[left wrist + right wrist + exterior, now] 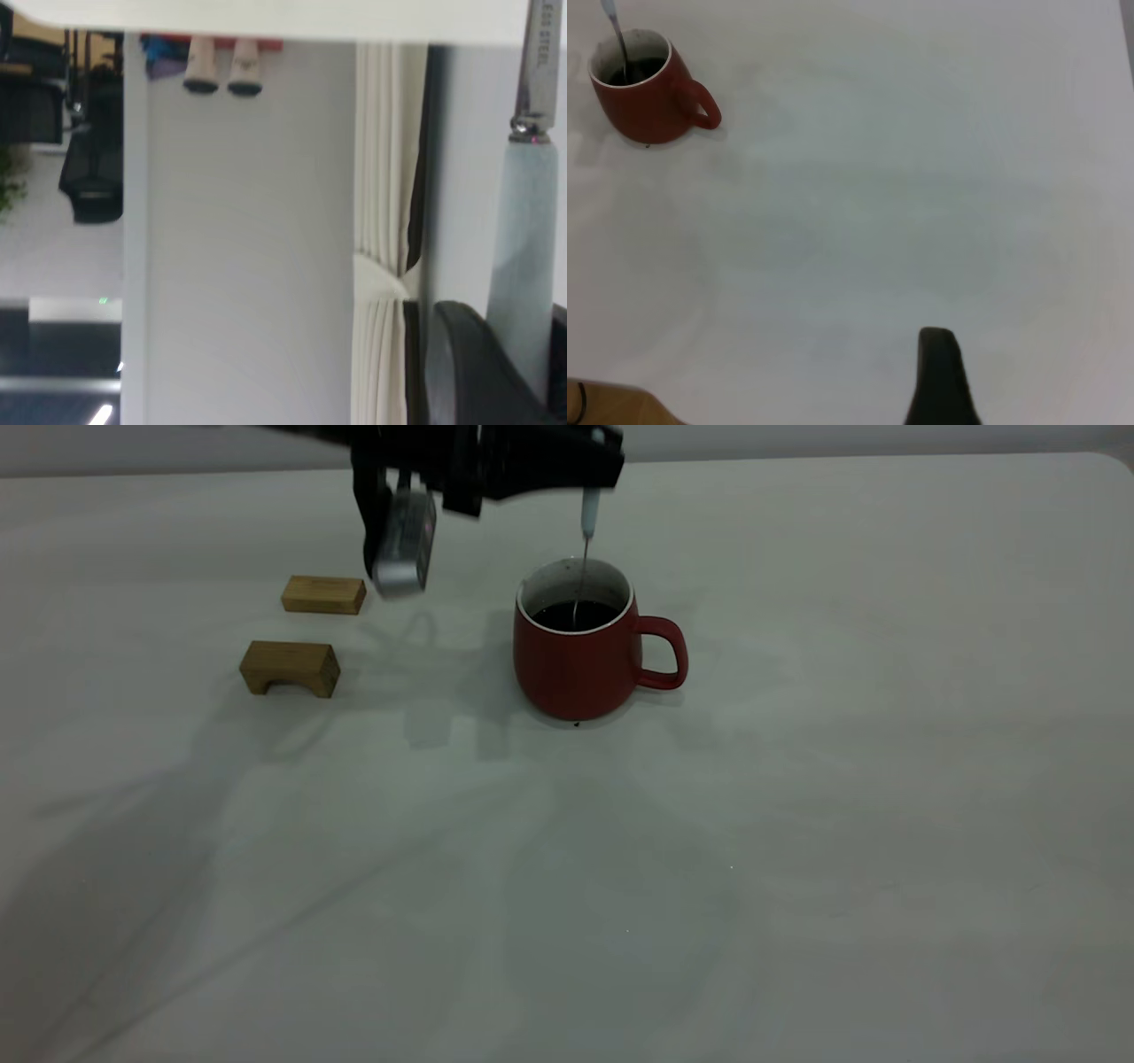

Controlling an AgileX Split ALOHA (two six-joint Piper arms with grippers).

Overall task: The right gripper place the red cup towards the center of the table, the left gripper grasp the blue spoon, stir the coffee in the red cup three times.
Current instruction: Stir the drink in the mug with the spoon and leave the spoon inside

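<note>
Wooden blocks: two tan blocks on the worktop (797, 868) at the exterior view's left. The flat one (323, 594) lies farther back; the arched one (290, 668) lies nearer the camera, apart from it.
Left gripper (592, 480): enters from the top edge of the exterior view, above and behind the red cup. A silver-grey cylindrical part (404, 549) hangs from the arm, just right of the flat block.
Left jaws: clenched on the pale handle of the blue spoon (586, 540), which hangs upright below them. In the left wrist view one dark jaw lies against the handle (524, 257).
Blue spoon: metal neck runs down into the cup; the bowl end sits in the coffee (574, 615).
Writing: engraved letters on the spoon's metal neck in the left wrist view, reading along the neck; they appear to end in "STEEL", the rest not legible.
Red cup (578, 657): upright on the worktop, near the centre, well right of the blocks. Handle points to the exterior view's right. White interior, dark coffee inside.
Right gripper (941, 376): well apart from the red cup (648, 102), above bare worktop; only one dark jaw tip shows in the right wrist view.
Right jaws: wide open.
</note>
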